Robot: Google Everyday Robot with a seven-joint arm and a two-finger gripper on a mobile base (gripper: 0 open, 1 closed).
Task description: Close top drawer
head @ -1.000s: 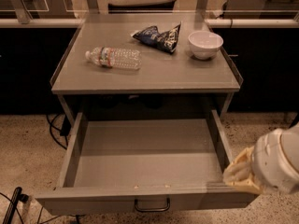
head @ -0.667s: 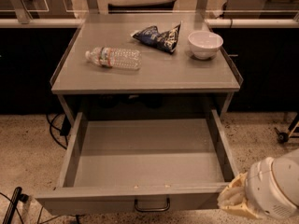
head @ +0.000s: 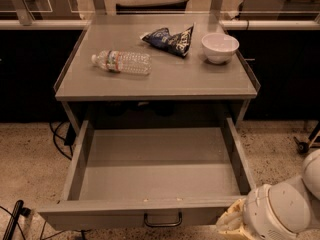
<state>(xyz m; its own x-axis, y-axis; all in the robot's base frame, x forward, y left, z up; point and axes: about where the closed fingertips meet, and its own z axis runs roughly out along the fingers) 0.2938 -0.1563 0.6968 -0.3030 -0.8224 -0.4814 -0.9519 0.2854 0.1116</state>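
The top drawer [head: 155, 164] is a wide, deep grey metal drawer, pulled far out of the grey cabinet, and its inside is empty. Its flat front panel [head: 100, 219] faces me at the bottom, with a dark loop handle [head: 163, 220] at its centre. My arm's white rounded body [head: 282, 209] sits at the bottom right, just right of the drawer's front right corner. The gripper [head: 231, 223] shows only as a pale yellowish part low beside that corner, level with the front panel.
On the cabinet top [head: 165, 79] lie a clear plastic water bottle [head: 122, 62], a dark blue chip bag [head: 169, 39] and a white bowl [head: 220, 47]. Cables [head: 59, 139] trail on the speckled floor at left. A chair caster [head: 303, 145] stands at right.
My arm has dropped lower and moved leftward, from beside the drawer's right wall down to its front right corner. The drawer has not moved.
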